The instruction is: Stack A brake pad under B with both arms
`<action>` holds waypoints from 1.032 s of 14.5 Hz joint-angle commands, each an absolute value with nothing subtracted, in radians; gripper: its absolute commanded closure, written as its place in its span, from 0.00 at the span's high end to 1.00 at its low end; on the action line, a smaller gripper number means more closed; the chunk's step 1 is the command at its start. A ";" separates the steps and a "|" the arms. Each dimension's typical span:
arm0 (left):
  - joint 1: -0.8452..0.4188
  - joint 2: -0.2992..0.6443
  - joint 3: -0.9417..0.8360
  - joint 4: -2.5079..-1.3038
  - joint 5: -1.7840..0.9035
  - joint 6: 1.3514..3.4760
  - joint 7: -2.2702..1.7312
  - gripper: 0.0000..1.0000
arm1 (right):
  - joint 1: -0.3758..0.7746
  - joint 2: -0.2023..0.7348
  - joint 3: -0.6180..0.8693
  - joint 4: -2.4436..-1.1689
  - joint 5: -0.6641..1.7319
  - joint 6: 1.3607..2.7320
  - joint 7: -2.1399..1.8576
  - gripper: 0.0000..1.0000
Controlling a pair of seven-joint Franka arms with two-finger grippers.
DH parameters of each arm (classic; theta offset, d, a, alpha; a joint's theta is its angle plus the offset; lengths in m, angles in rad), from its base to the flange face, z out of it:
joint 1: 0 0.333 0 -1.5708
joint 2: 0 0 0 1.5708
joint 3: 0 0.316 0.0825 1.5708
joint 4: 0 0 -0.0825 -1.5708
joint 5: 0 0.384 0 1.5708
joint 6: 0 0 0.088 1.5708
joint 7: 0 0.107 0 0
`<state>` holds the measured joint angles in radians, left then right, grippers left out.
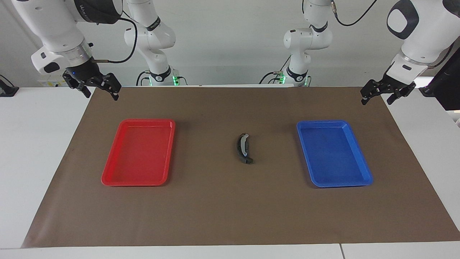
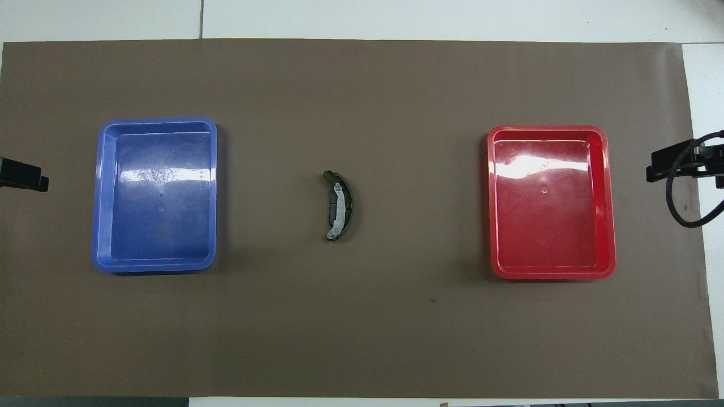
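Lying on the brown mat mid-counter, the curved black brake shoe B is showing a grey strip on its upper face. It is sitting between the red tray and the blue tray. Both arms are waiting: the left pincer and right pincer are hanging with fingers spread, holding nothing, at the mat's short ends.

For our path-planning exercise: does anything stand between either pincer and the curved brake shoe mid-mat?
Yes, the two trays do. The left pincer and right pincer hang raised; a low tray lies between each and the brake shoe.
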<state>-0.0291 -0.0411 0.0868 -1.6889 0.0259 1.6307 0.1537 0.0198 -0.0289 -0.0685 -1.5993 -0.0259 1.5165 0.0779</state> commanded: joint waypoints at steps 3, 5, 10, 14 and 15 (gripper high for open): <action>-0.021 -0.067 0.083 -1.717 0.028 1.641 0.144 1.00 | 0.050 -0.026 -0.058 -1.589 -0.055 1.528 0.075 1.00; -0.021 -0.067 0.083 -1.717 0.028 1.641 0.146 1.00 | 0.054 -0.026 -0.058 -1.585 -0.055 1.519 0.081 1.00; -0.021 -0.066 0.083 -1.717 0.028 1.641 0.144 1.00 | 0.055 -0.026 -0.058 -1.583 -0.043 1.513 0.080 1.00; -0.021 -0.067 0.083 -1.717 0.028 1.641 0.144 1.00 | 0.054 -0.028 -0.060 -1.580 -0.037 1.508 0.072 1.00; -0.021 -0.067 0.083 -1.717 0.028 1.641 0.146 1.00 | 0.054 -0.028 -0.060 -1.580 -0.035 1.508 0.071 1.00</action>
